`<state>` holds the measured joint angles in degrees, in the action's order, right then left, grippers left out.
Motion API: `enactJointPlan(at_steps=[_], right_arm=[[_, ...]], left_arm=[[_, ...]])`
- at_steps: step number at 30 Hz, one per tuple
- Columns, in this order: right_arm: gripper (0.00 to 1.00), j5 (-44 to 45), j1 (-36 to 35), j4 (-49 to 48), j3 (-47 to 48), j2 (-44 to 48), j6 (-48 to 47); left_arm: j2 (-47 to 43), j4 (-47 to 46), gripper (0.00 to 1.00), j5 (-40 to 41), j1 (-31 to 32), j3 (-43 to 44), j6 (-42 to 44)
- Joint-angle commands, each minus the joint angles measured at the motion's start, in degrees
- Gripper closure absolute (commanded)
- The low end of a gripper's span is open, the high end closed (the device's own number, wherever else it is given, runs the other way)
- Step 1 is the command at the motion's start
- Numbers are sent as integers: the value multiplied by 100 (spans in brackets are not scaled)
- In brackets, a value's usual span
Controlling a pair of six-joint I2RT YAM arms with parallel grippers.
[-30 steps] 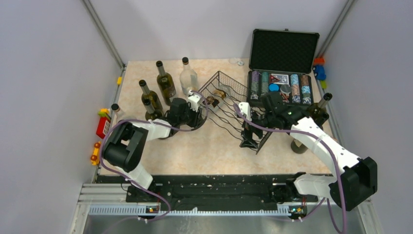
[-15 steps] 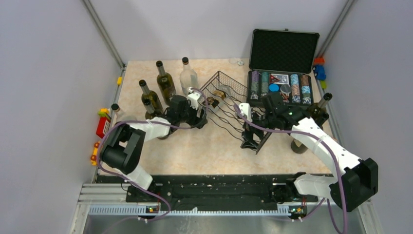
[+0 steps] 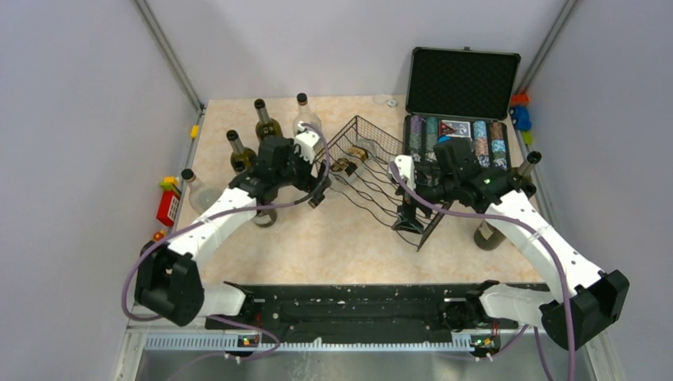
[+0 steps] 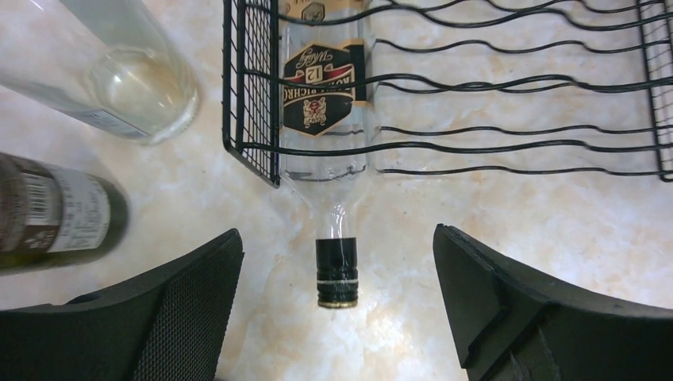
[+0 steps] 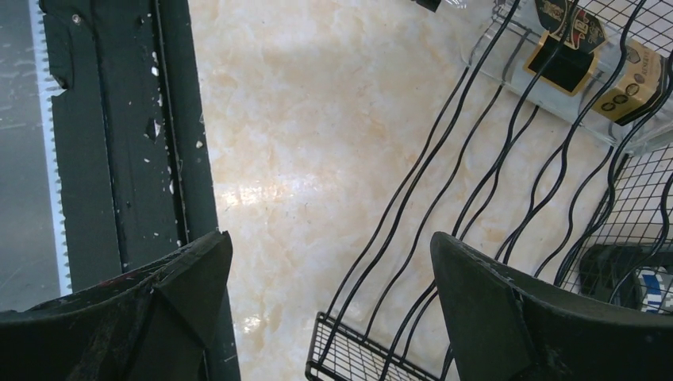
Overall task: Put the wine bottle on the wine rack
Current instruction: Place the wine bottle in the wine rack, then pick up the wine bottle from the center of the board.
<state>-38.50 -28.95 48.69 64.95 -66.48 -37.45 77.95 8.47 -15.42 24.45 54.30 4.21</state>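
clear glass wine bottle with black-gold label [image 4: 324, 103] lies in the black wire-mesh wine rack [image 4: 250, 95]; left gripper [image 4: 337, 238] and right gripper [image 5: 329, 246] both spread, empty. placing looks done; next, lift clear.

In the left wrist view, the clear glass bottle with the black-and-gold label [image 4: 325, 119] lies in the black wire-mesh wine rack [image 4: 252, 95], and its base is cut off by the top edge. The rack itself runs off the top and right edges. A dark green bottle [image 4: 55, 214] is blurred and cropped by the left edge. From above, the right arm [image 3: 540, 238] hides the foot of a dark bottle [image 3: 524, 173], and the label print is too small to read.
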Motion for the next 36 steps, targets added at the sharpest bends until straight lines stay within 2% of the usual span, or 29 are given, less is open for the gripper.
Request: enactJointPlan(at_steps=[1,7,11,17,25,31,33,36], right_arm=[[1,-229,39,-174,204,200,32],[1,-339,30,-374,81,340,212],[1,-376,21,-407,30,413,293],[1,-384,4,-512,-116,466,352],[1,-385,-51,-617,-226,428,361],[1,-386,-67,-598,-244,456,348],[1,-399,-78,-606,-272,460,338],[2,-415,-86,-630,-296,459,335]], left_arm=[[-595,1106,6,-126,-19,578,336],[-1005,2304,4,-194,-19,1395,612],[-1088,3166,4,55,-10,2107,626],[-1157,4207,5,1131,-19,3126,711],[-1159,5132,9,2386,-26,4047,653],[-1003,5699,10,2643,-161,4278,542],[-980,5728,11,2721,-342,4244,533],[-934,5751,14,2432,-775,4244,549]])
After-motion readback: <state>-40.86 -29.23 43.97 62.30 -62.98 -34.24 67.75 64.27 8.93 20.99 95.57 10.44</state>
